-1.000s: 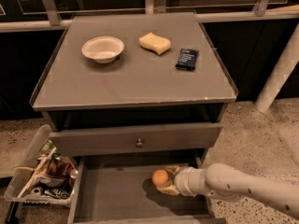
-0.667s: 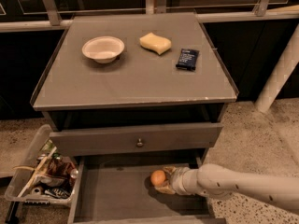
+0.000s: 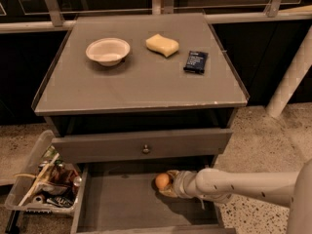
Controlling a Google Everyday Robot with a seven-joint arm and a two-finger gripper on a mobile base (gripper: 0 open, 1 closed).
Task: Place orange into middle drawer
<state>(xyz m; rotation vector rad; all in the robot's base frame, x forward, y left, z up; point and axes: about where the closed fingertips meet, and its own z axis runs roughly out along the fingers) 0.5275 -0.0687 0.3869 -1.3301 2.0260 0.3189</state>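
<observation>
Camera view: arm [image 3: 243, 184] enters from the right edge, low, lying nearly level and reaching leftward into the pulled-out middle drawer [image 3: 122, 206]. Wrist is straight and in line with the forearm. Gripper [image 3: 166, 183] sits over the right-centre of the drawer floor, its fingers [image 3: 170, 175] closed about the orange [image 3: 162, 180], one above and one below the fruit. Cannot tell whether the orange touches the floor. The orange is round, so no long axis or heading is readable; it sits at the gripper's left tip, below the drawer with the round knob [image 3: 146, 149]. On the cabinet top [image 3: 141, 84] are a white bowl [image 3: 107, 50], a yellow sponge [image 3: 162, 45] and a dark packet [image 3: 195, 62], its printing too small to read. A clear bin [image 3: 30, 177] of mixed packets stands on the floor to the left, with no legible labels.
</observation>
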